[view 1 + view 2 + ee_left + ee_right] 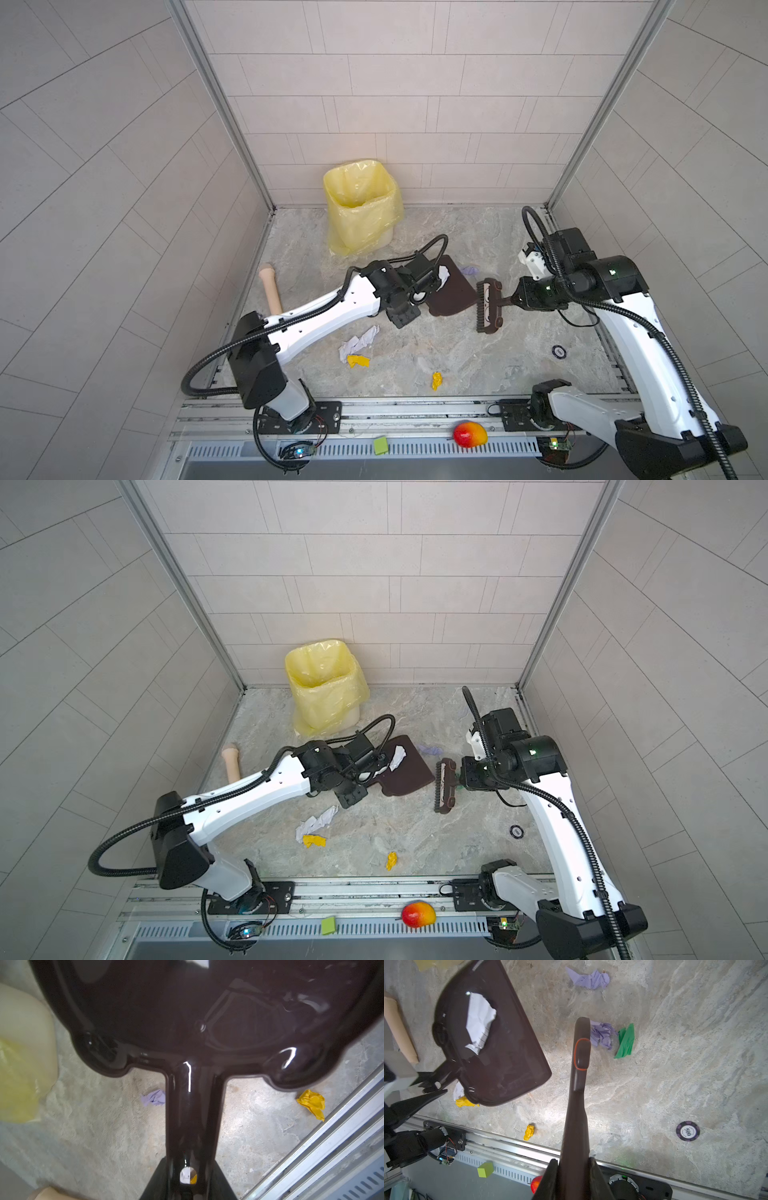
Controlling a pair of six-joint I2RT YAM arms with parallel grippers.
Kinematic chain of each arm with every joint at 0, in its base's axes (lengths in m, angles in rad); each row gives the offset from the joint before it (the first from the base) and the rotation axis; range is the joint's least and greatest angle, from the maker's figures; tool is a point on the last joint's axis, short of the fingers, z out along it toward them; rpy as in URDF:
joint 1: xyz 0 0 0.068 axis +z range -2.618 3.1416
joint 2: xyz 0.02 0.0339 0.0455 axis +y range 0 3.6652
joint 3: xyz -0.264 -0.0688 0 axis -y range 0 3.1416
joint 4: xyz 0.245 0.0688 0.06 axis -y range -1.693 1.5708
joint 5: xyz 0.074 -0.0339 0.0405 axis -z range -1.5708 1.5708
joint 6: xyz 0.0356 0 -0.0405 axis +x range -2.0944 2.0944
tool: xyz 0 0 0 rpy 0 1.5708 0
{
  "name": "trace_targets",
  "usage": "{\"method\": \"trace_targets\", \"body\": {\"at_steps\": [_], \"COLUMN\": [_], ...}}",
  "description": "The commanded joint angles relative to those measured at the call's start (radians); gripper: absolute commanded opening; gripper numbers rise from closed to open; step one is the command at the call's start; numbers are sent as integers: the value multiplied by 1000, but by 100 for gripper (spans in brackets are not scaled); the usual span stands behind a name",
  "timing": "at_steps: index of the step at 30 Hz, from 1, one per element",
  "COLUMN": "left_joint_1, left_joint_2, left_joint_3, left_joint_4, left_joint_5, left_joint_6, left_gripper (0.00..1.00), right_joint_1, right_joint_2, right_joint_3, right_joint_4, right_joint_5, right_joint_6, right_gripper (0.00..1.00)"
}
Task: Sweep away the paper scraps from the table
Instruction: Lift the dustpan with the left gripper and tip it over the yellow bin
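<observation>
I think most of the job is left; only one of the paper scraps [480, 1022], a white crumpled one, lies in the dustpan [451, 297]; the others are on the table [478, 361].

Nearest, on the front side of the dustpan and well apart from it, lies a small yellow ball [436, 380]; a bit closer to the dustpan sit a yellow bit [358, 360] and a white wad [360, 341], touching each other.

Then comes the dustpan itself, dark brown and shiny; the left tool [188, 1186] is clenched on its handle; it seems lifted a little off the table, but I can't be sure.

Just beside the dustpan's open edge is the brush [488, 307]; the right tool [574, 1178] is clenched on the brush handle. By the brush head, on the side away from the dustpan, lie a purple wad [602, 1035] and a green strip [626, 1042], touching.

Past the dustpan's far corner lies another purple scrap [469, 271].

Farthest back from the dustpan stands the bin [361, 203] with a yellow bag; I guess the scraps go there.

All the scraps look small, light and crinkly.
</observation>
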Motion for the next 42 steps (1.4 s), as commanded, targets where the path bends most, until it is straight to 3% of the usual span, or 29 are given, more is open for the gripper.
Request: {"method": "trace_targets", "body": {"at_steps": [1, 7, 18, 33, 42], "left_joint_1": [40, 125, 305, 627, 721], "left_joint_2": [-48, -83, -91, -42, 72], "left_joint_3": [83, 208, 370, 464, 602], "left_joint_4": [-127, -267, -410, -419, -413], "left_joint_5": [-69, -120, -164, -170, -183], "left_joint_6": [-120, -201, -197, -125, -79], "left_gripper": [0, 0, 0, 0, 0], "right_joint_1": [-4, -4, -5, -4, -5], "right_joint_2": [-25, -13, 55, 140, 143], "right_joint_3": [-1, -1, 70, 161, 186], "right_joint_4": [59, 83, 106, 80, 19], "right_joint_5": [-44, -67, -102, -146, -153], "right_joint_6": [6, -7, -25, -52, -77], "right_gripper": [0, 0, 0, 0, 0]}}
